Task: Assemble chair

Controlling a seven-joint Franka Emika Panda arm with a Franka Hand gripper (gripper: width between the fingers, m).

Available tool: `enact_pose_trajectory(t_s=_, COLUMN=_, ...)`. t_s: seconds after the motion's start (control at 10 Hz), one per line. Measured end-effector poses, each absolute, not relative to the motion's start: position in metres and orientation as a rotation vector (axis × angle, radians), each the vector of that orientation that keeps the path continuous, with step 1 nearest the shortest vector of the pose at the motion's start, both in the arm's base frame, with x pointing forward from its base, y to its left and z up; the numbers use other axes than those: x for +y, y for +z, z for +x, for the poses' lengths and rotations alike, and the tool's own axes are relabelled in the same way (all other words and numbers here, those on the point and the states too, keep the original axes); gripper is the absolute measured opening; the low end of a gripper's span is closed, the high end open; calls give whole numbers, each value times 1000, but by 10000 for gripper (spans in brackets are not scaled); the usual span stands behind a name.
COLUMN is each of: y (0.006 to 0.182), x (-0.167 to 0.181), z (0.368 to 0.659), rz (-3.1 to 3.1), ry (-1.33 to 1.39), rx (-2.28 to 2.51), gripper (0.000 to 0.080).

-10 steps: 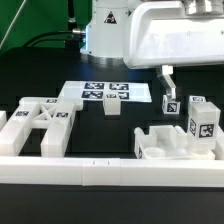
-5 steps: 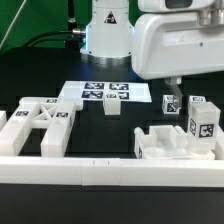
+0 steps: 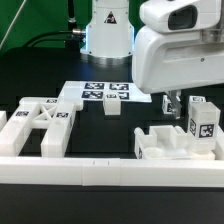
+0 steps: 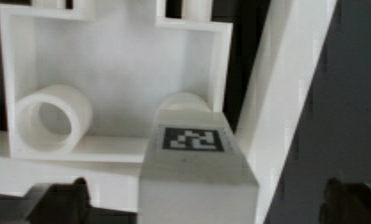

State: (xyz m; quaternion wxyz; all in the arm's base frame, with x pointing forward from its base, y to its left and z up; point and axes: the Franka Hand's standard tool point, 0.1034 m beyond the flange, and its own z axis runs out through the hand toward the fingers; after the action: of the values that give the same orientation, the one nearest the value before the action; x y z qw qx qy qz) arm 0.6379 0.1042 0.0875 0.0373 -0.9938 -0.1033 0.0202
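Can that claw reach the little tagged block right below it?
Probably yes: the open gripper hangs over the small block, one finger either side, nothing covering it, though a bigger part sits close.

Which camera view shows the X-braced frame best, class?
The exterior view: the X-braced frame lies whole and uncovered at the exterior view's left. The wrist view shows none of it, only a tagged block and a white part with a round hole, close up.

I see the marker board (image 3: 100, 93) lying flat on the black table (image 3: 35, 80), just toward twelve o'clock from centre. The long white border rail (image 3: 90, 172) runs straight across at six o'clock.
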Motion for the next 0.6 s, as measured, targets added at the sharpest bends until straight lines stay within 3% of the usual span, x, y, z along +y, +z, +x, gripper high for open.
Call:
enact_pose_trajectory(t_s=0.2, y=85, x=104, z=639, rz=-3051, ry=49, rx=-317, gripper=649)
enact_pose_trajectory(t_s=0.3, y=85, x=104, z=639, rz=-3051, ry=50, rx=-317, gripper=520)
enact_pose_trajectory(t_s=0.4, y=85, x=104, z=639, rz=-3051, ry=50, rx=-316, gripper=520)
enact_pose_trajectory(t_s=0.5, y=85, x=104, z=639, rz=-3051, ry=50, rx=-316, gripper=375)
enact_pose_trajectory(t_s=0.6, y=85, x=104, z=639, rz=-3051, ry=50, rx=-316, gripper=287)
